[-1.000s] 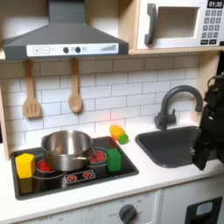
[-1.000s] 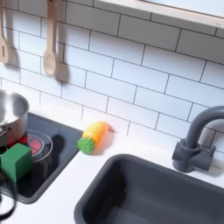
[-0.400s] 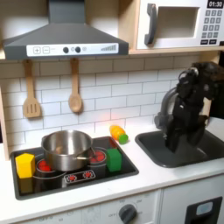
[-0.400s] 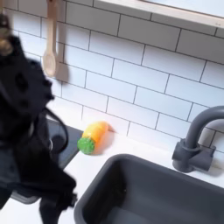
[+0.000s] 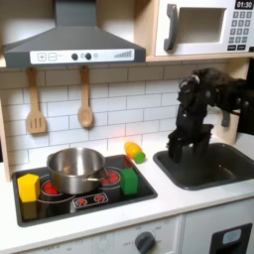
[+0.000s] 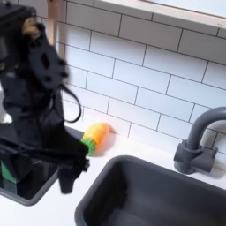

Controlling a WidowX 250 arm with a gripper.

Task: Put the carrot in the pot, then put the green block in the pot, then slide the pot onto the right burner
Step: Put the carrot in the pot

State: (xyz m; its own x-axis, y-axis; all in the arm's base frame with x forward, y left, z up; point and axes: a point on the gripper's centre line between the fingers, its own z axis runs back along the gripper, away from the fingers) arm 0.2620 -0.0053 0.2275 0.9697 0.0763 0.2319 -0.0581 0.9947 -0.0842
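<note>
A toy kitchen with a white counter (image 5: 179,198), a black cooktop on the first exterior view's left and a dark sink (image 5: 210,166) on its right. The pot (image 5: 77,170) sits on the cooktop, shiny and with nothing visible inside it, apparently waiting to receive both items. The green block (image 5: 129,181) rests on the cooktop just beside the pot, toward the first exterior view's right, over a red ring marking. The carrot (image 6: 94,137) lies on the counter between cooktop and sink, near the tiled wall, its green end pointing toward the counter's front. The black arm hangs over the sink's back-left part, with the gripper (image 5: 175,151) pointing down, near the carrot but apart from it, likely approaching for the first pickup. The jaws hold nothing; they are wide apart.
</note>
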